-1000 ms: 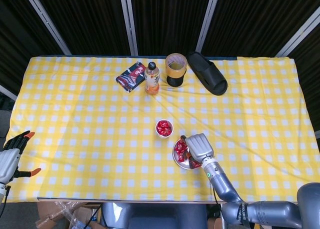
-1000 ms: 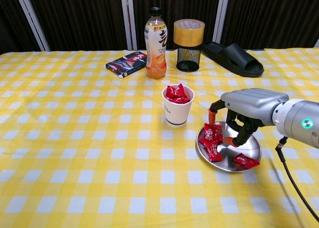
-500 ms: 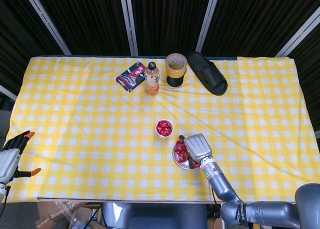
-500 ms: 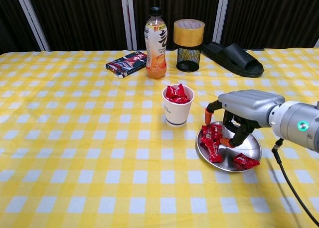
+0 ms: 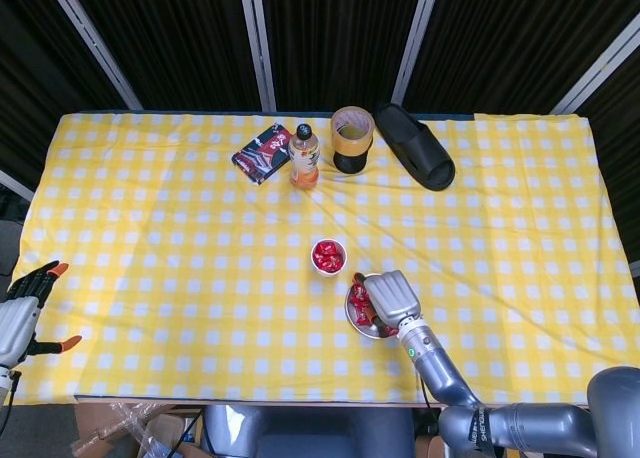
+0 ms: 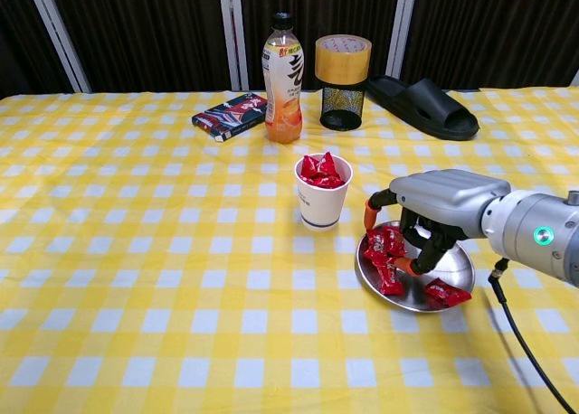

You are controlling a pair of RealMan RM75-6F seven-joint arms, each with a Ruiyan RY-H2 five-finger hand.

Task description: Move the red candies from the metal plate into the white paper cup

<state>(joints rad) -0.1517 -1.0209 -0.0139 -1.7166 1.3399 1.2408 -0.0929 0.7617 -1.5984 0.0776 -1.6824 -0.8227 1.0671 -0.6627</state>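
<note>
While a few red candies (image 6: 384, 254) lie on the left part of the metal plate (image 6: 455, 268), and one more (image 6: 446, 293) sits near its front rim, the right hand (image 6: 434, 206) hangs low over that plate, palm down. Its orange-tipped fingers (image 6: 403, 266) curl downward around the cluster of wrappers; from the chest view they look to be at or against the candies, but I cannot tell whether any piece is actually pinched. In the head view the same hand (image 5: 390, 298) covers most of the plate (image 5: 357, 321), with red wrappers (image 5: 359, 300) showing at its left edge.

Just beside the plate, to its left and a little further back, stands the white paper cup (image 6: 323, 193), upright and already heaped with red candies (image 6: 322, 169) reaching its rim.

The left hand (image 5: 22, 313) is far off at the left edge of the table, seen only in the head view, its fingers apart and holding nothing.

Everything rests on a yellow-and-white checked tablecloth (image 6: 136, 251). Along the far side stands an orange drink bottle (image 6: 282, 79), with a dark flat packet (image 6: 230, 116) to its left. To the bottle's right is a black mesh cup (image 6: 342, 107) with a roll of tape (image 6: 343, 48) sitting on top, and beyond that a black slipper (image 6: 423, 107) lies on the cloth.
</note>
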